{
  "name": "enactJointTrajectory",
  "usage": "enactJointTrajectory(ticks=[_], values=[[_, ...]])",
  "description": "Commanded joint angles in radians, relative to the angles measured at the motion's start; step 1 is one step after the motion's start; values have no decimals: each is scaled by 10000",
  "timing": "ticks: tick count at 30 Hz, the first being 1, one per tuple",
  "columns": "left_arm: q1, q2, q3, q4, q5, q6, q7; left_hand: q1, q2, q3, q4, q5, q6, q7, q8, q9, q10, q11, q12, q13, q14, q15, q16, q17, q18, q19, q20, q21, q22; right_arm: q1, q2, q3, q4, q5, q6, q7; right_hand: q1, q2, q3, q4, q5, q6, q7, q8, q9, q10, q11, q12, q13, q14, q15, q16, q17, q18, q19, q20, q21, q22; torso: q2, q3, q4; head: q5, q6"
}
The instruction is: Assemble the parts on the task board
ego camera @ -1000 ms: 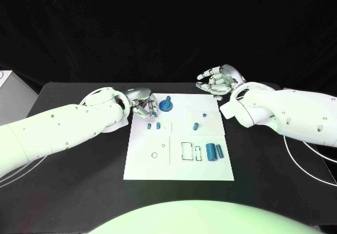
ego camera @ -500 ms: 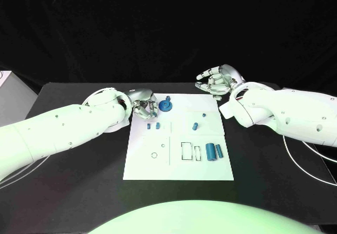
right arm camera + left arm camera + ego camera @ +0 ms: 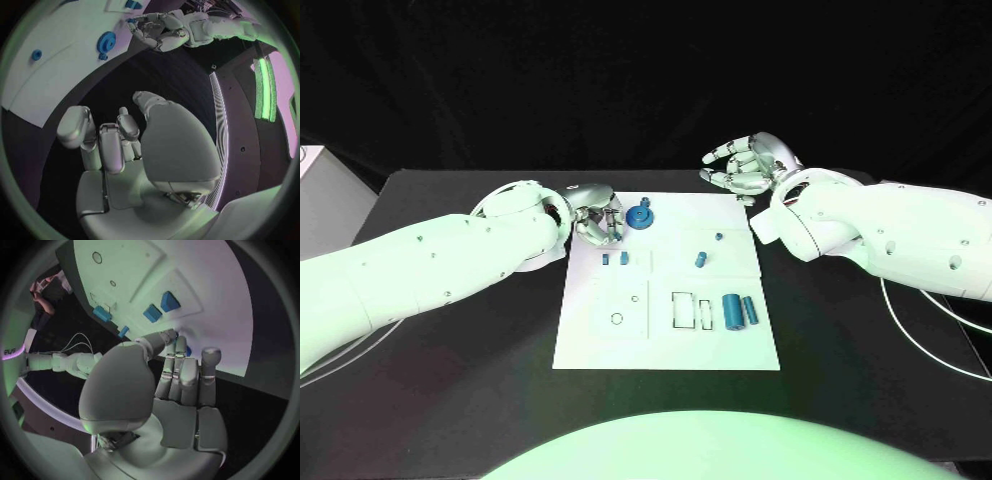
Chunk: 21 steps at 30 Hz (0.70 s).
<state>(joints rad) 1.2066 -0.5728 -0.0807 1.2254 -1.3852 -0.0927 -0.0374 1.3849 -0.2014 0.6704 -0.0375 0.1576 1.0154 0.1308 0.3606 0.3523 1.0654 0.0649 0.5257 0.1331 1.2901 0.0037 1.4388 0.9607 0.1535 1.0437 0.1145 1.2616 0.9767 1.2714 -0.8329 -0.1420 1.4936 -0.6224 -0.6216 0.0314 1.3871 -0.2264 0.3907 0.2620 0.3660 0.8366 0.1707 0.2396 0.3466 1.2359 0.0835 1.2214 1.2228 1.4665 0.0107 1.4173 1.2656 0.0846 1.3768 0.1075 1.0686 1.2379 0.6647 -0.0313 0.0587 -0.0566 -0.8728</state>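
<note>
The white task board [image 3: 596, 340] lies in the middle of the black table. A blue gear [image 3: 640, 217] sits near the board's far left corner. My left hand [image 3: 596, 214] hovers just left of the gear with its fingers drawn together and the thumb folded against them [image 3: 178, 370]. A sliver of blue [image 3: 187, 351] shows past its fingertips. Two small blue parts [image 3: 615, 258] lie just nearer on the board, also seen as blue parts [image 3: 160, 306]. My right hand [image 3: 750, 168] is raised beyond the board's far right corner, fingers curled [image 3: 106, 145] around nothing.
More blue parts lie on the board: a short peg [image 3: 702, 260], a tiny stud [image 3: 720, 237] and two long cylinders [image 3: 740, 311] beside a rectangular slot [image 3: 682, 310]. A white box [image 3: 312, 190] stands at the table's left edge. A cable [image 3: 935, 335] runs along the right.
My left hand has edged slightly down and to the right beside the gear. The right hand and the parts have not moved.
</note>
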Motion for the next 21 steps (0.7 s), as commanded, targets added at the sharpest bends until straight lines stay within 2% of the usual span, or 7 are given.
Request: enactJointTrajectory(ticks=[1, 21], values=[[1, 41, -1, -1, -54, 274, -59, -107, 28, -29, -12, 69, 56, -4, 26, 12, 63, 1, -27, -9, 96, 6, 39, 14, -96, 72, -18, 32, 4, -5, 7, 2, 16, -78, 142, 115, -122, -5, 55, -14, 22, -93, 5, 59, 13, 23, -6, -13, -1, 172, -75, -59, 13, 194, -17, -31, -51, -15, 6, 0, -6, 7, 2], [-14, 234, -33, -286, -124, 218, -137, -112, 36, -27, -15, 67, 57, -4, 14, 12, 67, 2, -49, -10, 93, 5, 37, 2, -92, 60, -20, 24, -10, -5, -7, 2, 45, -81, 142, 118, -122, -5, 55, -14, 22, -93, 5, 59, 13, 23, -6, -13, -1, 172, -75, -59, 13, 194, -17, -31, -51, -15, 14, 3, -11, -30, 2]])
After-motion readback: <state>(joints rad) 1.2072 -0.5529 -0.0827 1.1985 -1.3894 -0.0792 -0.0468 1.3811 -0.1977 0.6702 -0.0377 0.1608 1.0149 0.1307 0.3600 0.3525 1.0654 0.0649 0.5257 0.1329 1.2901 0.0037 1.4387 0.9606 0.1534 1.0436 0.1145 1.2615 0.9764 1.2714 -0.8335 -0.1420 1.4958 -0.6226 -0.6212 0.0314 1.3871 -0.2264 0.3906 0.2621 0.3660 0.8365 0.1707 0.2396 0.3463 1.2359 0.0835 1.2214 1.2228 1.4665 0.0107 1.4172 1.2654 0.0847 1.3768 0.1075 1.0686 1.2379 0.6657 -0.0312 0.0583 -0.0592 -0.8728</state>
